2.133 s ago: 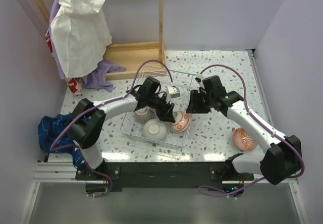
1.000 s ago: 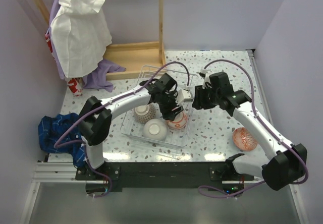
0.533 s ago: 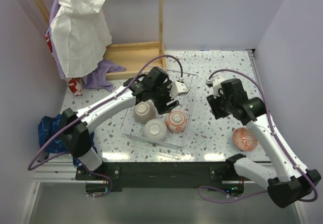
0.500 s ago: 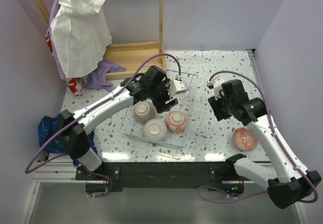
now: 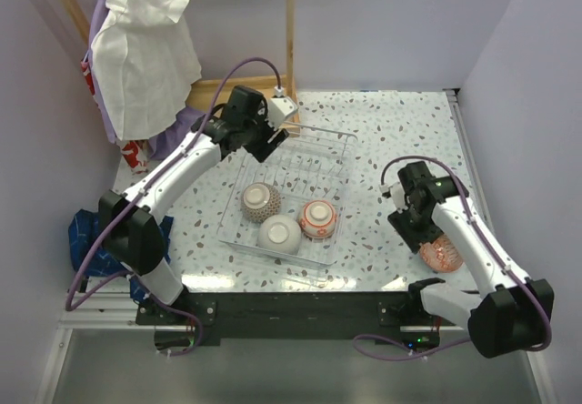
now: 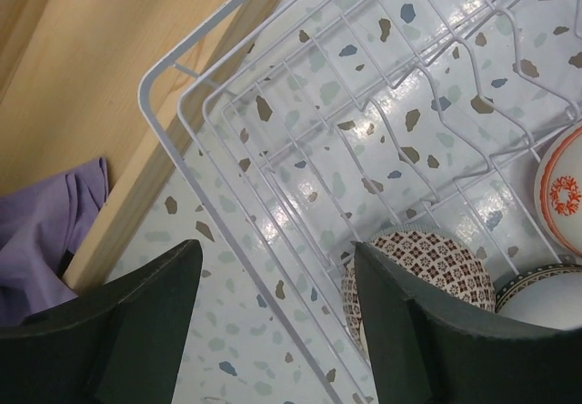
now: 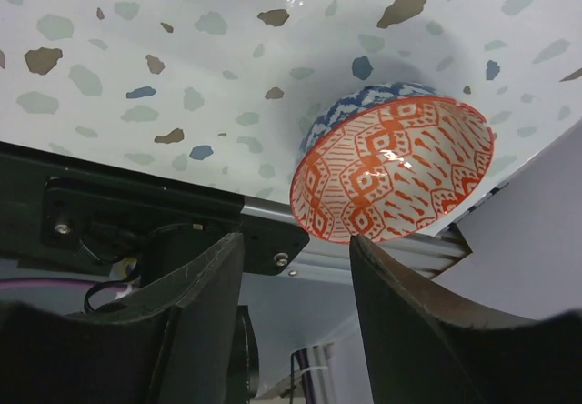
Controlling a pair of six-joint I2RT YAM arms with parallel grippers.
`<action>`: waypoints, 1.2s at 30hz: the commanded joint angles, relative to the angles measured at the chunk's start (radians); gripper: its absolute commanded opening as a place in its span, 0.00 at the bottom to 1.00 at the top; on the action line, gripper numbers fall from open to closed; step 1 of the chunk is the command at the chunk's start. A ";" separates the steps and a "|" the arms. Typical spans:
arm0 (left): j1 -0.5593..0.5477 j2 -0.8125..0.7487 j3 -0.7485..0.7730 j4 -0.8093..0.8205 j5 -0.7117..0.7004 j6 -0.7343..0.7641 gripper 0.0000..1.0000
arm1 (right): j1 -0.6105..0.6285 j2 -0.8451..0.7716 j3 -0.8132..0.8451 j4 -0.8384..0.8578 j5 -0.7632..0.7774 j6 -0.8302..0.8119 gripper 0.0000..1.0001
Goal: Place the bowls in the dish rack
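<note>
White thin wire, the rectangular dish rack (image 5: 296, 195) sits mid-tabletop (image 5: 400, 140) with three bowls inside. The last orange-patterned bowl (image 7: 393, 169) lies near the tabletop's right front edge; the right gripper (image 7: 296, 318) hovers over it, spread to straddle its rim. The left gripper (image 6: 273, 308), spread and empty, hangs over the rack's far corner, out of the way.

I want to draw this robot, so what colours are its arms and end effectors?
Draw both arms white with chunky black joints. A purple cable loops along each one. The left end effector and right end effector each have two wide, ribbed, black fingers. A small white box sits at the left arm's wrist. The right arm looks the same.
</note>
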 commanded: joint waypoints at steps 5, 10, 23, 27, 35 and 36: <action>0.019 -0.008 -0.031 0.079 0.004 0.015 0.73 | -0.007 0.140 0.017 0.044 0.004 -0.009 0.63; 0.021 -0.054 -0.094 0.144 0.034 -0.001 0.73 | -0.011 0.198 -0.017 0.077 0.014 -0.018 0.61; 0.021 -0.065 -0.103 0.143 -0.071 0.054 0.73 | -0.014 0.381 -0.011 0.095 0.022 -0.003 0.50; 0.021 -0.064 -0.104 0.156 -0.051 0.049 0.73 | -0.048 0.378 -0.025 0.130 0.074 0.021 0.49; 0.021 -0.033 -0.075 0.172 0.024 -0.011 0.72 | -0.146 0.383 -0.045 0.143 0.148 -0.014 0.26; 0.021 -0.033 -0.078 0.173 0.026 -0.014 0.72 | -0.146 0.374 -0.031 0.132 0.150 -0.018 0.22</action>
